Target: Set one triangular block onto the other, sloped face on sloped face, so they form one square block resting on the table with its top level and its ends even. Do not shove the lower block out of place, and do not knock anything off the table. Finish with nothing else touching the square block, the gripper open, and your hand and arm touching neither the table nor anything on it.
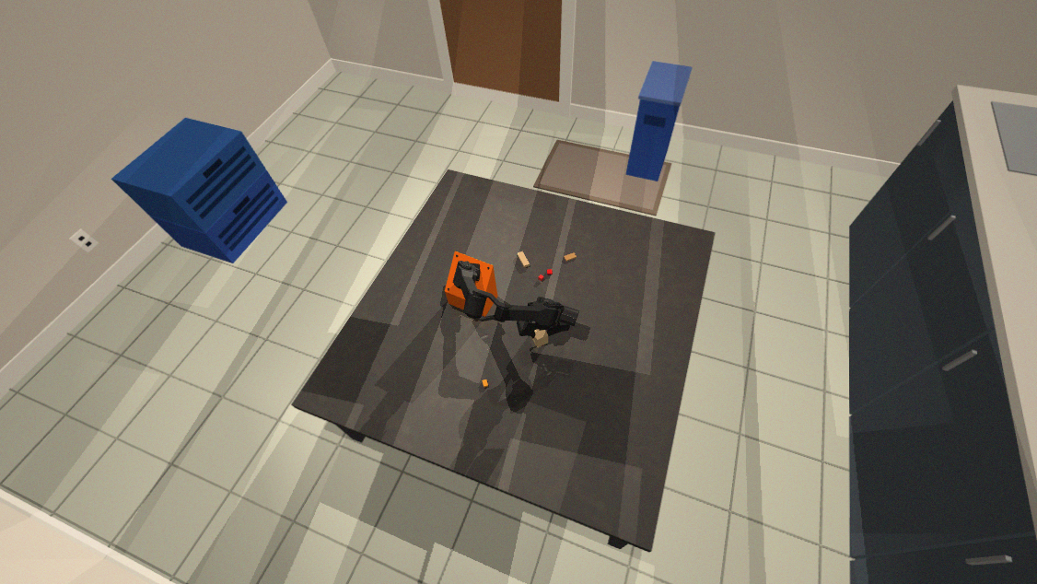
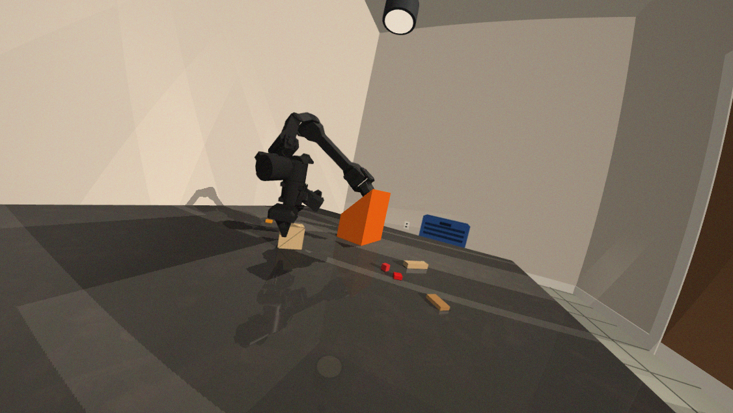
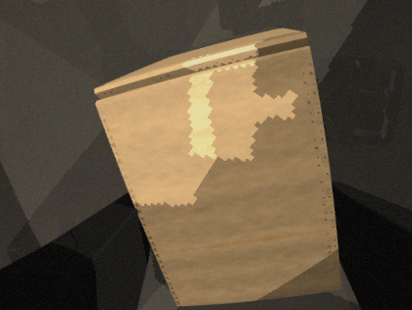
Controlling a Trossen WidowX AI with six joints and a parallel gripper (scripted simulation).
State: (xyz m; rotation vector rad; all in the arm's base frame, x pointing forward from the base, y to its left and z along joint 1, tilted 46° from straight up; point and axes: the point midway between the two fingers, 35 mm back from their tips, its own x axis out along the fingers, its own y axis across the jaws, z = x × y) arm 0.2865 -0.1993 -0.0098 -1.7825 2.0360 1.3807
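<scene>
My gripper (image 2: pixel 284 234) (image 3: pixel 238 198) points down and is shut on the upper triangular block (image 1: pixel 541 338) (image 2: pixel 291 232) (image 3: pixel 216 186), a pale wooden wedge. The lower triangular block (image 2: pixel 296 243) (image 3: pixel 164 69) stands on the table under it. In the exterior view the sloped faces meet along a thin diagonal line, and the two outline a nearly square shape. In the wrist view the lower block shows as a strip beyond the held block's far edge, with a narrow dark band between them. Whether the slopes touch fully is hidden.
On the dark table (image 1: pixel 616 435) (image 2: pixel 153 328) are a pale bar (image 1: pixel 523 259) (image 2: pixel 415 264), a tan bar (image 1: pixel 570 256) (image 2: pixel 437 301), two red cubes (image 1: pixel 549 272) (image 2: pixel 385 267), and a small orange block (image 1: pixel 484 382) (image 2: pixel 268 221). The orange base (image 2: pixel 362 220) stands behind the blocks.
</scene>
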